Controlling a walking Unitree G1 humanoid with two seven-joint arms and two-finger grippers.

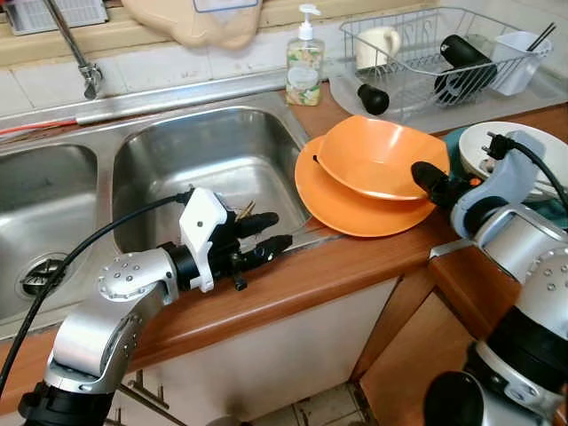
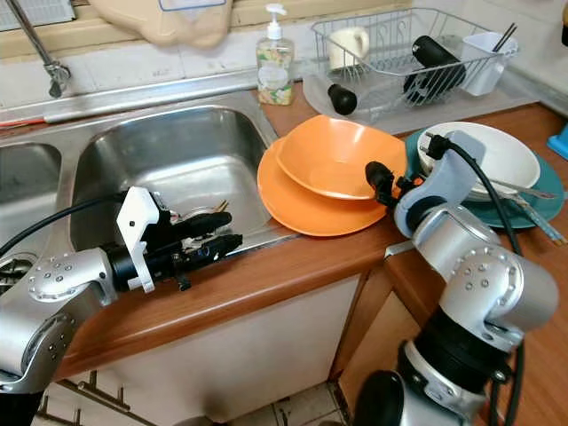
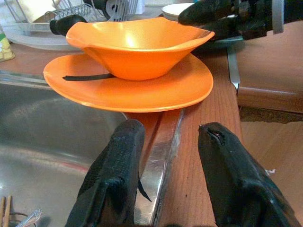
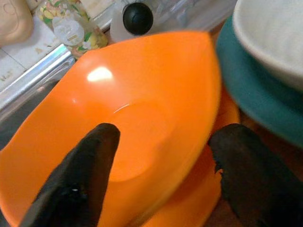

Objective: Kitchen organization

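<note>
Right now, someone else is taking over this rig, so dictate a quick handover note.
Left hand: open, empty, over the counter edge by the sink.
Right hand: open, fingers straddling the rim of the orange bowl, not closed on it.
The bowl sits on the orange plate; white bowl on teal plate beside them.
Done: nothing lifted. Left: grasp the bowl and put away the stacks.

From the head we look forward and down on the sink (image 1: 213,169) and counter. Our left wrist camera looks low along the counter edge toward the orange bowl (image 3: 137,47); our right wrist camera sits close above that same bowl.
</note>
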